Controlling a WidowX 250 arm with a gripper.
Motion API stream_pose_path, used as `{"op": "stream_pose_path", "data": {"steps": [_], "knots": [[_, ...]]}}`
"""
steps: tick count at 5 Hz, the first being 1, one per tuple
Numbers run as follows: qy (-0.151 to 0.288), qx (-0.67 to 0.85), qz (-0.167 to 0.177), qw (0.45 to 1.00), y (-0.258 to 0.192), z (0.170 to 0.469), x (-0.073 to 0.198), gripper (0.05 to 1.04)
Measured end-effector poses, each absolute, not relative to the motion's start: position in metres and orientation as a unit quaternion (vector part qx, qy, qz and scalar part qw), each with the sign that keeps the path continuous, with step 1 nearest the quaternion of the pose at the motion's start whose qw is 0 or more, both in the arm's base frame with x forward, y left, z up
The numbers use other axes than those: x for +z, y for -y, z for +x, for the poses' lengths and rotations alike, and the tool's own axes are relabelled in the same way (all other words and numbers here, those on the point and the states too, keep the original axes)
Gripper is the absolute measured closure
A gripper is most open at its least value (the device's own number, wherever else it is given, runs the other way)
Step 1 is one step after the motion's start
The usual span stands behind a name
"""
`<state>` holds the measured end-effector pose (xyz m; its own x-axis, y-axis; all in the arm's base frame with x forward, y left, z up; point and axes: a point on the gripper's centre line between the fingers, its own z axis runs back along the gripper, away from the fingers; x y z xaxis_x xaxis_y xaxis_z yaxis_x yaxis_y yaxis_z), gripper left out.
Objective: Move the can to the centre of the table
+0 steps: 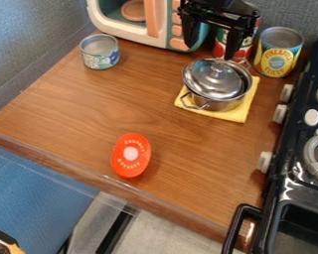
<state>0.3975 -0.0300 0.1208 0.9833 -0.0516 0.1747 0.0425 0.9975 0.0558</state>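
Curved black handle (pixel 235 225) juts from a black toy stove (pixel 295 130) beside a brown wood-grain table (pixel 75 114), where a short, blue-labelled metal can (pixel 100 51) stands upright at back left. Empty, its fingers spread, a black two-finger gripper (pixel 211 51) hangs near a lidded silver pot (pixel 216 82). Crossing low could knock that pot; an off-centre pinch on the can's smooth, round side could tip it or let it slip.

Glossy metal pot (pixel 221 101), smooth wood table (pixel 89 114)
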Motion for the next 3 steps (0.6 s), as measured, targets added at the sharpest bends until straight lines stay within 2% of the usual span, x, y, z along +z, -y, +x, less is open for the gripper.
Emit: {"op": "stream_pose_path", "data": {"steps": [1, 3], "knots": [[0.066, -0.024, 0.027, 0.997, 0.03, 0.396, 0.105, 0.083], [0.043, 0.062, 0.029, 0.997, -0.034, 0.409, 0.101, 0.083]]}}
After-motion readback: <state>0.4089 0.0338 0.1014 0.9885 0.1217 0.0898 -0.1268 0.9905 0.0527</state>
